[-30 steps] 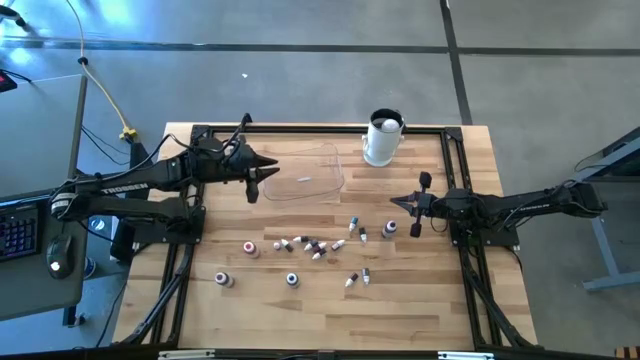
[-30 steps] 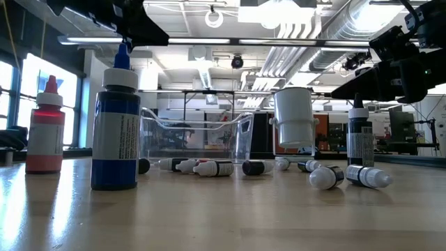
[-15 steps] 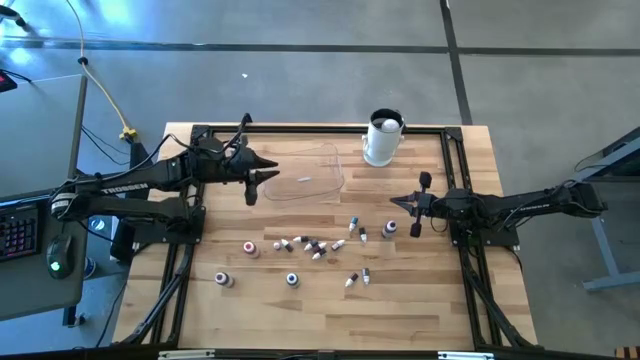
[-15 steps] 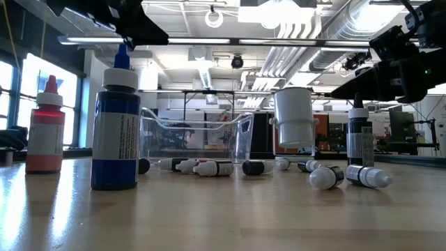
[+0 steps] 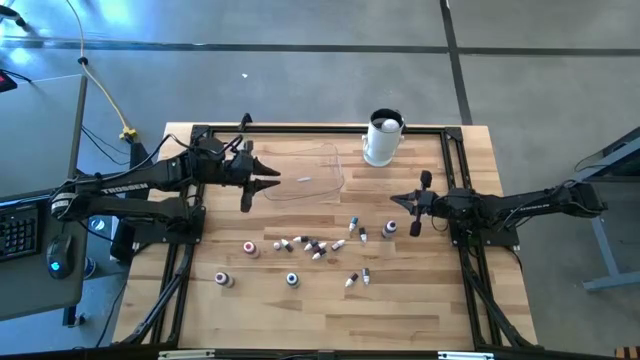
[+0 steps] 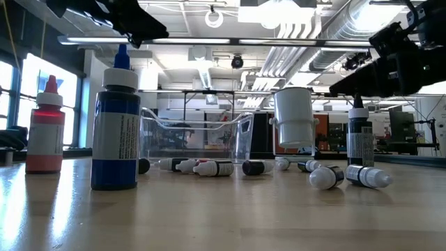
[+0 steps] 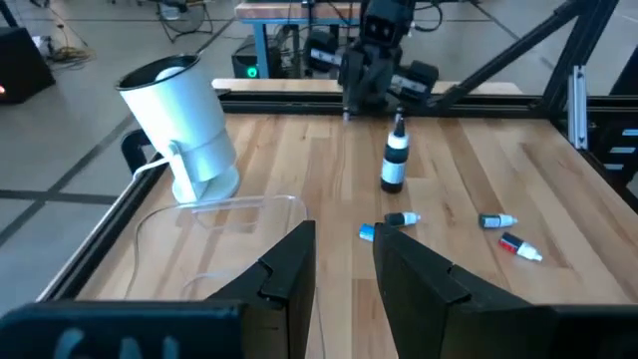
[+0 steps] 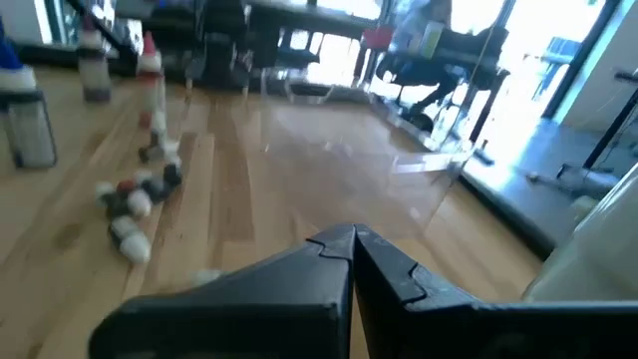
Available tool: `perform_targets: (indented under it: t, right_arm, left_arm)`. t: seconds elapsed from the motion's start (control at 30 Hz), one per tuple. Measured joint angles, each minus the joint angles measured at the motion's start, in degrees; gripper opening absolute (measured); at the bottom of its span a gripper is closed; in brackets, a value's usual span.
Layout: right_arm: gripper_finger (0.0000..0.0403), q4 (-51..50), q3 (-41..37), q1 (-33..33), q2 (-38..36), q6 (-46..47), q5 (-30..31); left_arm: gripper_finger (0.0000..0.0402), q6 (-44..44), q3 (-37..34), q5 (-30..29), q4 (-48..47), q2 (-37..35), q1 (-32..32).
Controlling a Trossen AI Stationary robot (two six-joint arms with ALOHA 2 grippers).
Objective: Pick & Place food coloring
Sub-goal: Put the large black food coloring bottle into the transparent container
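The food coloring point(image 5: 312, 246) is a scatter of tiny bottles and small pots on the wooden table's middle and near part. Some stand upright, like the blue bottle point(image 6: 115, 129) and the dark one point(image 7: 396, 163); most lie on their sides point(image 8: 135, 204). My left gripper point(image 5: 262, 185) hovers open above the left end of a clear plastic tub point(image 5: 305, 172), its fingers point(image 7: 289, 264) apart and holding nothing. My right gripper point(image 5: 398, 200) hovers shut above the table, just right of the bottles, its fingertips point(image 8: 351, 239) meeting.
A large white cylindrical container point(image 5: 383, 140) stands at the far edge, right of the tub point(image 7: 229, 214). A dark metal frame point(image 5: 320, 128) runs round the table top. Bare wood lies along the near edge point(image 5: 320, 320).
My left gripper has swung a little toward the near edge, still above the tub's left end. The bottles, the tub and the white container have kept their places.
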Motion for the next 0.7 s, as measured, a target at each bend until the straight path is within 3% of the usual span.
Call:
perform_targets:
  t: [0.17,0.37,0.5,0.7]
  right_arm:
    - [0.0002,9.0,0.0,0.0,0.0,-3.8,1.0]
    - [0.0003,16.3,0.0,0.0,0.0,-2.5,-4.3]
    - [0.0002,20.8,0.0,0.0,-0.1,-10.4,-1.4]
    - [0.0004,20.0,0.2,0.0,0.0,-4.1,-3.8]
  left_arm:
    - [0.0104,-1.6,0.0,0.0,-0.5,0.0,0.0]
    - [0.0104,-2.0,0.0,0.0,-2.0,0.0,0.0]
    - [0.0104,-4.8,0.0,0.0,-3.3,0.0,0.0]
    - [0.0104,-6.1,0.0,0.0,-5.5,0.0,0.0]
